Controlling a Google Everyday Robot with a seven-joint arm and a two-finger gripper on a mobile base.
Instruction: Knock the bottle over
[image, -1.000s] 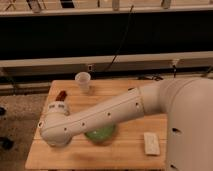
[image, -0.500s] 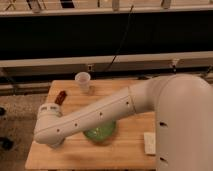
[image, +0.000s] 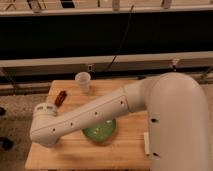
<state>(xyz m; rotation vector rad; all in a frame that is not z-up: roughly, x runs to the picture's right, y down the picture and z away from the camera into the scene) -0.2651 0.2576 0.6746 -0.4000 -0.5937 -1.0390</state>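
Observation:
No small clear bottle with a white cap shows; it is hidden or out of view. My white arm (image: 100, 117) reaches across the wooden table (image: 125, 155) from the right to its front left, ending in a rounded joint (image: 45, 127). My gripper does not show; it lies somewhere beyond that joint, hidden by the arm. A translucent white cup (image: 82, 81) stands upright at the table's back left, apart from the arm.
A green bowl (image: 102, 131) sits mid-table, partly under the arm. A small reddish-brown object (image: 61, 97) lies at the left near the joint. A flat white object (image: 146, 143) lies at the right edge. A dark wall with rails runs behind.
The arm has swung a little further left and its joint now sits nearer the table's left edge. The cup, bowl and reddish object have not moved.

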